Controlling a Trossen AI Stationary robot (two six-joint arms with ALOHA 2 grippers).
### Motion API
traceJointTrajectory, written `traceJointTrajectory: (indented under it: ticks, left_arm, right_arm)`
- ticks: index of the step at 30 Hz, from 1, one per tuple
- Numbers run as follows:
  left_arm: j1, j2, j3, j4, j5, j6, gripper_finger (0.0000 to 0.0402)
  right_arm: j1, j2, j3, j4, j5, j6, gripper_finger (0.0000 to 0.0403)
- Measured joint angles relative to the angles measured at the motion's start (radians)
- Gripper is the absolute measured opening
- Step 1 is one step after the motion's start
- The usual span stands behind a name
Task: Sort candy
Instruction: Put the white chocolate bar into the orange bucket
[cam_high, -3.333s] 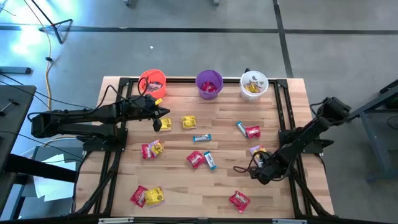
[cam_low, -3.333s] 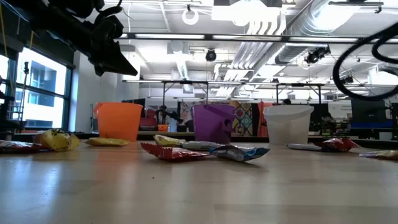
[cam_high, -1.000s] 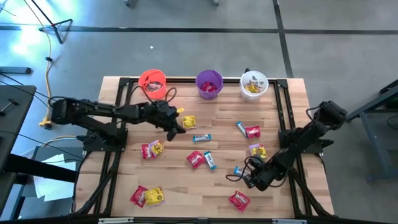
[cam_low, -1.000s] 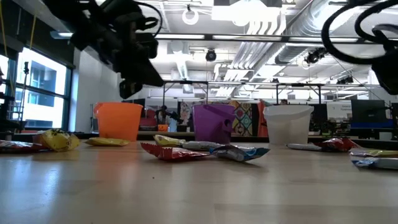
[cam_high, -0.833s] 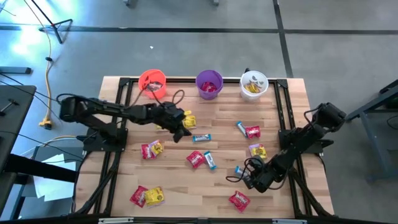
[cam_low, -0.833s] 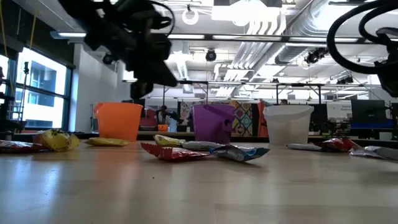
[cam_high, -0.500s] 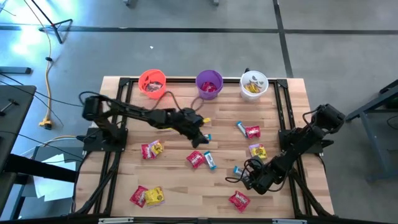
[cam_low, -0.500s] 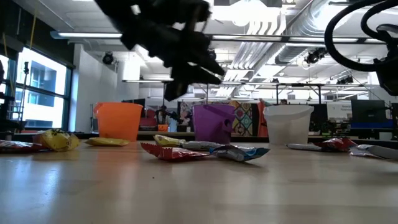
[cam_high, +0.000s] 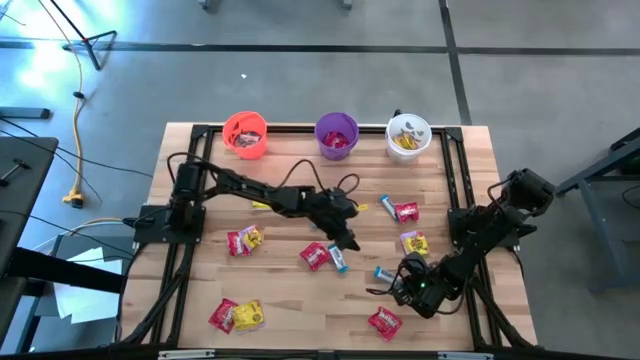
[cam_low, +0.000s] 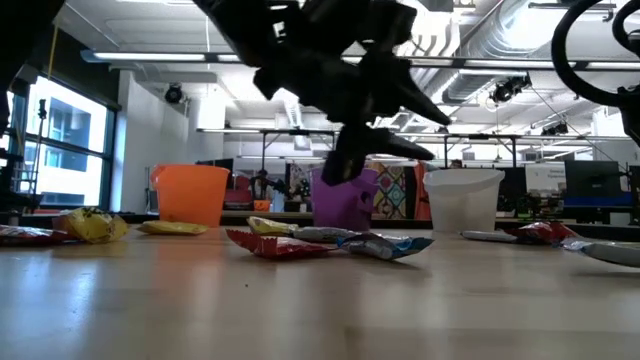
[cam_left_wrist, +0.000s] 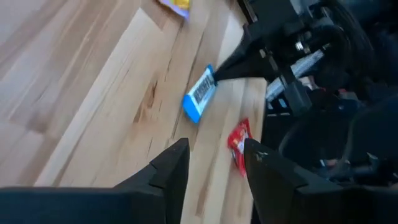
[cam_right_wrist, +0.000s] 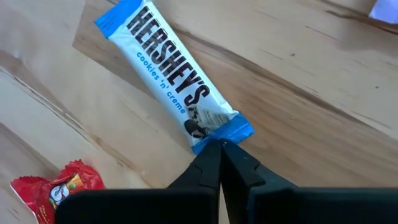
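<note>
Candy packets in red, yellow and blue-and-white lie scattered on the wooden table (cam_high: 300, 300). My right gripper (cam_high: 397, 283) is near the right side, shut on a blue-and-white bar (cam_right_wrist: 168, 74); the bar (cam_left_wrist: 199, 94) also shows in the left wrist view. My left gripper (cam_left_wrist: 214, 158) reaches over the table's middle (cam_high: 348, 238), above the tabletop, open with nothing between its fingers. It stands just beyond a red packet (cam_high: 315, 255) and a blue bar (cam_high: 338, 258). A yellow part of the gripper shows at its far side. My right gripper pinches the bar's near end seal (cam_right_wrist: 214, 132) between its two fingertips, only at their free ends. The fingers come slanting from the table's near right and lie along the bar. Whether the far end of the bar (cam_left_wrist: 199, 94) touches the table, I cannot tell.
An orange cup (cam_high: 245, 133), a purple cup (cam_high: 336, 135) and a white cup (cam_high: 408, 135) stand along the far edge with candy inside. A red packet (cam_high: 384, 322) lies near the right gripper. Black frame rails run along both table sides.
My left gripper has swept from the table's left part toward the right, across the middle, and has opened. Its yellow part has moved to the right with it. My right gripper has closed on the bar's end, almost in place.
</note>
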Motion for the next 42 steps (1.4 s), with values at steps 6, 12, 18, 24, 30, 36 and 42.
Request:
traceJointTrajectory:
  ticks: [6,12,18,24,30,36,42]
  left_arm:
    - [-0.019,0.066,0.113,-0.113,-0.021,0.035,0.0143]
    - [-0.042,0.154,0.197,-0.113,-0.021,0.008,0.0143]
    - [-0.051,0.239,0.236,-0.108,-0.013,-0.019,0.0143]
    - [-0.066,0.291,0.268,-0.098,-0.013,-0.029,0.0143]
    - [-0.066,0.295,0.270,-0.082,-0.070,-0.045,0.0143]
    - [-0.057,0.297,0.268,-0.057,-0.097,-0.045,0.0143]
    - [-0.057,0.297,0.268,-0.058,-0.117,-0.043,0.0143]
  right_arm:
    - [-0.001,0.001,0.000,-0.003,0.009,0.016,0.0000]
    - [-0.002,0.009,0.000,0.003,0.027,0.015,0.0000]
    - [-0.007,0.017,-0.014,0.021,0.084,0.013,0.0000]
    - [-0.008,0.018,-0.048,0.077,0.152,0.010,0.0000]
    - [-0.009,0.020,-0.060,0.092,0.194,-0.009,0.0000]
    - [-0.010,0.023,-0.061,0.092,0.216,-0.022,0.0000]
    - [-0.011,0.025,-0.063,0.093,0.231,-0.032,0.0000]
